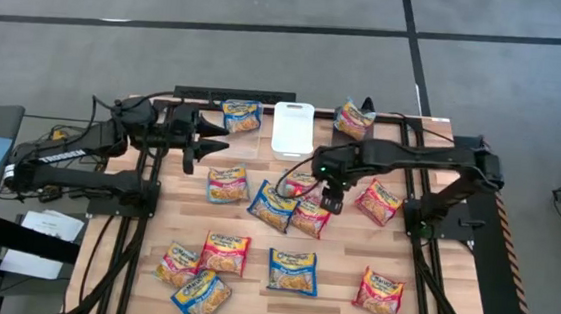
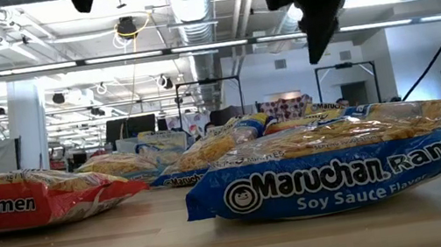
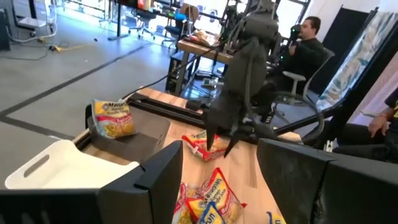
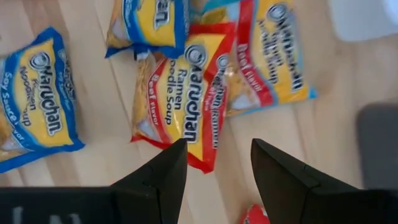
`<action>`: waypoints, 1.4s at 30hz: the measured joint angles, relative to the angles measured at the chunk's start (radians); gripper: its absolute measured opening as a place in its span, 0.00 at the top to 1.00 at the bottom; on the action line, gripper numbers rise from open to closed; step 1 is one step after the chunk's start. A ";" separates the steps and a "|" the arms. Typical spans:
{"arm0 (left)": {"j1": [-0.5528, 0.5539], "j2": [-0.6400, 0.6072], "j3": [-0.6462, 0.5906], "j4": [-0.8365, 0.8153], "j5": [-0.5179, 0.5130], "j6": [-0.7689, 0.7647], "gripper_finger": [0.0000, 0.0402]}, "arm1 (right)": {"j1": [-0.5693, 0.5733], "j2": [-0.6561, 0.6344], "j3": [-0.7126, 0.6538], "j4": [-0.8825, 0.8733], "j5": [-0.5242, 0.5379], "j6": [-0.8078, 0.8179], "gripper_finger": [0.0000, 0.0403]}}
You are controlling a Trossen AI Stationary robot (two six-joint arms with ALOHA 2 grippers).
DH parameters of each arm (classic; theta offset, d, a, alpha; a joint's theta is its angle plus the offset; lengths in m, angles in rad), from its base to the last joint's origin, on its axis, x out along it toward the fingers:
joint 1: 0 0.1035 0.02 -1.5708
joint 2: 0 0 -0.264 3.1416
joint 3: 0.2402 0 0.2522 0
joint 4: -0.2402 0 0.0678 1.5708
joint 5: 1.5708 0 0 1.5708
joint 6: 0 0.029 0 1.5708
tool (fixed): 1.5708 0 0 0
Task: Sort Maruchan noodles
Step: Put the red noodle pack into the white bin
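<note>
Several Maruchan noodle packets lie flat on the wooden table: a central cluster with a red beef packet [image 1: 311, 218] [image 4: 180, 106], blue ones [image 1: 273, 205] [image 1: 228, 183] and another red [image 1: 378, 201]. More lie near the front [image 1: 225, 251] [image 1: 294, 271] [image 1: 380, 291]. One blue packet [image 1: 242, 116] lies in the clear bin and one red packet [image 1: 354, 118] in the dark bin. My right gripper [image 1: 329, 203] [image 4: 217, 168] is open and empty, pointing down, above the central cluster. My left gripper [image 1: 224, 139] [image 3: 224, 180] is open and empty at the far left, near the clear bin.
The white bin [image 1: 293, 128] stands between the clear bin [image 1: 251, 143] and the dark bin [image 1: 337, 133] at the far edge. In the low view a blue soy sauce packet [image 2: 343, 170] and a red packet [image 2: 20, 204] lie nearest. A seated person [image 3: 308, 50] shows beyond the table.
</note>
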 joint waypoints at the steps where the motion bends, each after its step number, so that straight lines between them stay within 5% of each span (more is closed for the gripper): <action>1: 0.000 -0.001 0.000 -0.001 0.000 -0.001 0.51 | -0.003 0.017 0.000 -0.001 -0.007 0.000 0.50; 19: 0.000 0.000 0.000 -0.070 -0.002 -0.004 0.51 | -0.145 0.182 0.000 0.026 -0.304 -0.221 0.55; 42: 0.000 0.000 0.000 -0.077 -0.004 0.028 0.51 | -0.066 0.199 0.000 0.127 -0.237 -0.110 0.43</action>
